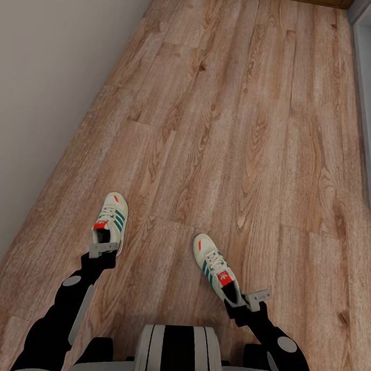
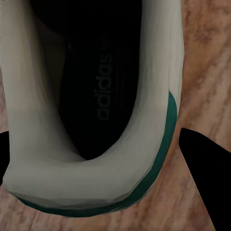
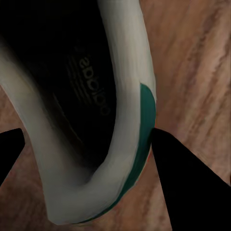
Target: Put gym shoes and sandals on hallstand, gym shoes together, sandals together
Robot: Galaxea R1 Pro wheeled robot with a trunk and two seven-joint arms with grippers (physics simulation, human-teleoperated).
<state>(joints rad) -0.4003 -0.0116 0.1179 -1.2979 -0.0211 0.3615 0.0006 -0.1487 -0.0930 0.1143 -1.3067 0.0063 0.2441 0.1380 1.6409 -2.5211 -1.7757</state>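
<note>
I stand over the corridor floor (image 1: 236,128) with both arms reaching down, and each of my claws is at the heel of one gym shoe. My left gripper (image 1: 104,250) is at the heel of the left gym shoe (image 1: 112,217), which sits toward the wall edge of the floor, toe pointing away from me. From my left wrist I look straight down into that shoe (image 2: 96,120): its dark insole with the printed brand name, the pale collar, a green band round the heel. My two fingers (image 2: 204,163) show as dark wedges either side of the heel, spread wider than the shoe, so that claw is open around it rather than pinching; whether a finger touches the shoe I cannot quite tell.

My right gripper (image 1: 250,300) is at the heel of the right gym shoe (image 1: 217,268), which lies nearer the middle of the floor, toe angled away and toward the wall. From my right wrist the heel (image 3: 120,144) sits between my fingers (image 3: 178,183); one finger looks to be against the green heel band, the other stands off, so this claw is open too.

A pale grey unit (image 1: 370,102) runs along the floor's far right edge.
</note>
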